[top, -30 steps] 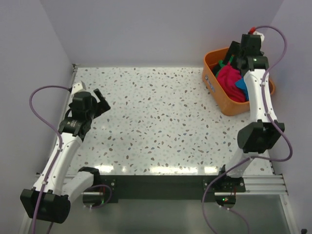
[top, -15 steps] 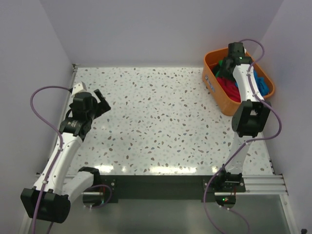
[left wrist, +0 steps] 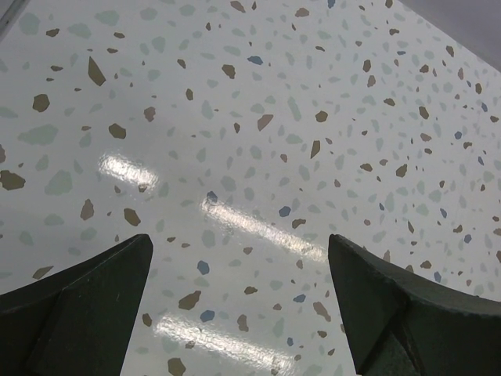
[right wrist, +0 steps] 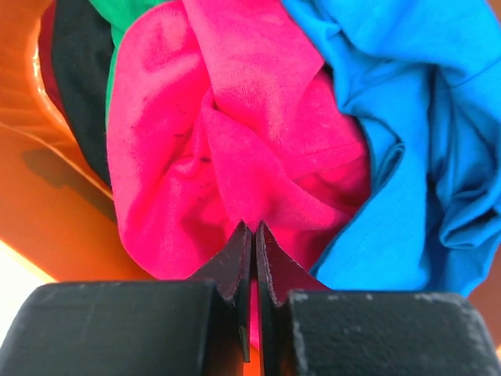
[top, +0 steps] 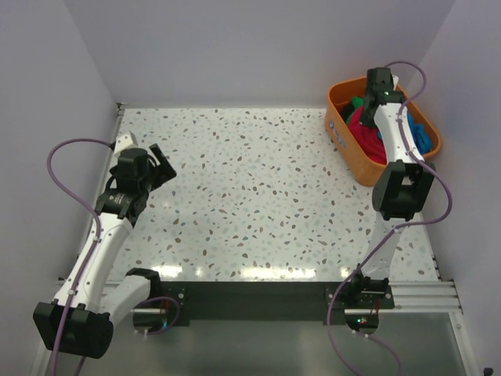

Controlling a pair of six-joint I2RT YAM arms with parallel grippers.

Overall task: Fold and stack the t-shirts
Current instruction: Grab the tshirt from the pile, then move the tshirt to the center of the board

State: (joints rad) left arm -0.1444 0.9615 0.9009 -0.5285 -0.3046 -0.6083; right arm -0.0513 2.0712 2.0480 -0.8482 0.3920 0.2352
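Note:
Crumpled t-shirts fill the orange basket [top: 342, 134] at the back right. The crimson red t-shirt [right wrist: 235, 117] lies in the middle, the bright blue one [right wrist: 407, 117] to its right, and a green one [right wrist: 135, 11] peeks out at the top. My right gripper [right wrist: 252, 227] reaches down into the basket and is shut on a raised fold of the red t-shirt [top: 366, 135]. From above, that gripper [top: 368, 108] sits over the basket's back half. My left gripper [top: 160, 160] hovers open over bare table at the left, with nothing between its fingers [left wrist: 94, 290].
A black piece of cloth [right wrist: 78, 70] lies against the basket's wall [right wrist: 47, 196], left of the red shirt. The speckled table [top: 250, 188] is walled at the back and on both sides. The right arm's elbow [top: 401, 190] stands just in front of the basket.
The right arm dropped from above the basket down into it, and its jaws went from open to shut on the red t-shirt. The left arm has stayed put.

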